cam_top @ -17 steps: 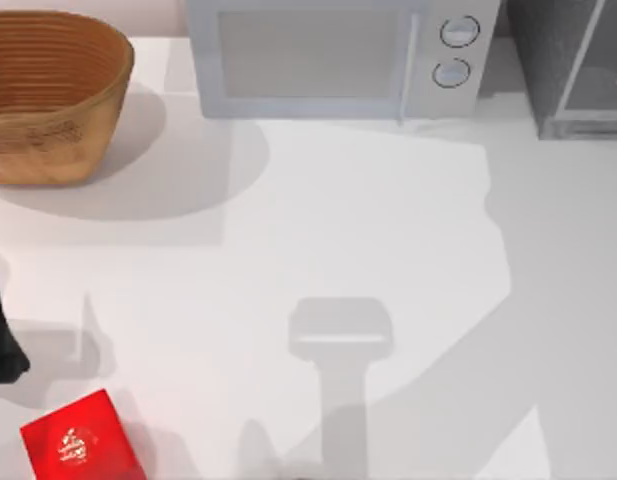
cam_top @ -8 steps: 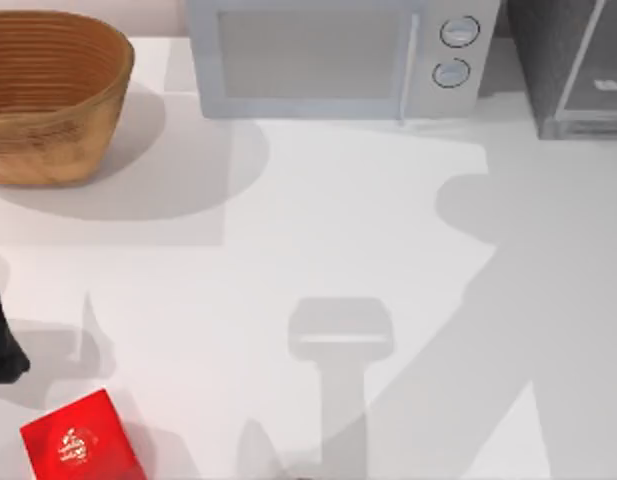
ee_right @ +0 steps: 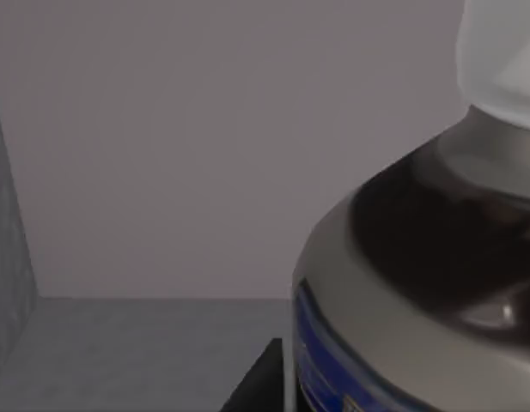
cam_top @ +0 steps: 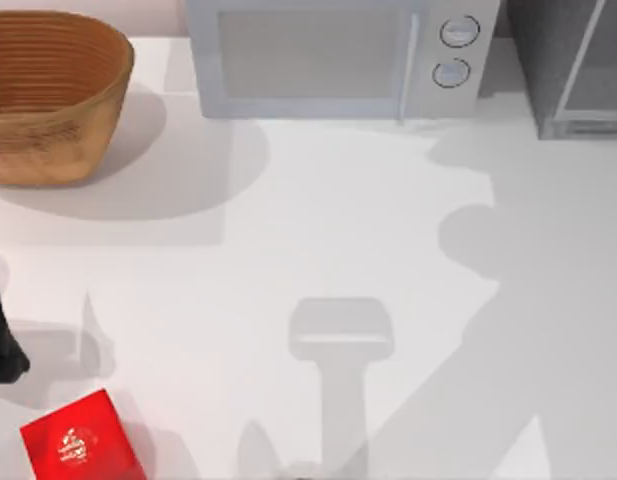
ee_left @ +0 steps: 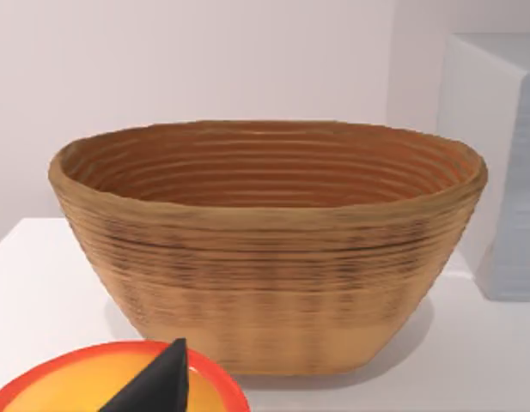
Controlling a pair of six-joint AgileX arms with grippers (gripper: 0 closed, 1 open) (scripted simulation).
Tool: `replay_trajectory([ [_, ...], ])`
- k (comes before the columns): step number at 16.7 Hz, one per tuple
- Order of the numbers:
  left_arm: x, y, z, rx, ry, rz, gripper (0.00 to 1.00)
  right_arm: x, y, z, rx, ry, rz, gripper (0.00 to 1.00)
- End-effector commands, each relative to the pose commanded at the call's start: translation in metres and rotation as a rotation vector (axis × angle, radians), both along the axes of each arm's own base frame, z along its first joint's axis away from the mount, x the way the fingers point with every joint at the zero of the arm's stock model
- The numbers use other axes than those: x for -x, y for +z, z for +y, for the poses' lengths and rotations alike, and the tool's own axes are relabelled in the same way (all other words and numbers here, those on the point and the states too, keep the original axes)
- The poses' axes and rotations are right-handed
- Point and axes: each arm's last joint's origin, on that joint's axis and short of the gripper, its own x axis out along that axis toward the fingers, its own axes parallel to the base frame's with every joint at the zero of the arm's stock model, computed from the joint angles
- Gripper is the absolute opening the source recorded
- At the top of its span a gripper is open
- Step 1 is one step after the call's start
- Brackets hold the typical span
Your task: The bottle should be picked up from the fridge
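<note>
- Bottle (ee_right: 419, 283): seen close up in the right wrist view, standing inside the fridge (cam_top: 573, 65) against its grey back wall.
- Fridge: just beside the microwave (cam_top: 338, 55).
- Claw state: cannot tell for either arm.

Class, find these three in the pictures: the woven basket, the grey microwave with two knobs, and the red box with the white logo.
Woven brown basket (ee_left: 265, 283): left wrist view, front of its outer wall.
Light grey microwave with two round knobs (cam_top: 308, 55): top view, its door panel.
Red box with white logo (cam_top: 83, 440): top view, its upper face.
</note>
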Motion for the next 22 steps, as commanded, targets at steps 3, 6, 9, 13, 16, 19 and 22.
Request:
replay_trajectory([
  [3,0.000,0.000,0.000,0.000,0.000,0.000,1.00,0.036,-0.007,0.002,-0.008,0.001,0.020,0.00],
  [6,0.000,0.000,0.000,0.000,0.000,0.000,1.00,0.061,-0.004,0.003,-0.005,0.003,0.005,0.00],
  [9,0.000,0.000,0.000,0.000,0.000,0.000,1.00,0.065,-0.003,0.003,-0.003,0.003,-0.001,0.00],
  [13,0.000,0.000,0.000,0.000,0.000,0.000,1.00,0.065,-0.004,0.006,-0.006,0.009,0.006,0.00],
  [16,0.000,0.000,0.000,0.000,0.000,0.000,1.00,0.079,0.008,0.017,-0.003,0.013,0.007,0.00],
  [19,0.000,0.000,0.000,0.000,0.000,0.000,1.00,0.110,0.030,0.035,0.003,0.013,0.002,0.00],
  [22,0.000,0.000,0.000,0.000,0.000,0.000,1.00,0.158,0.051,0.057,0.008,0.011,-0.015,0.00],
])
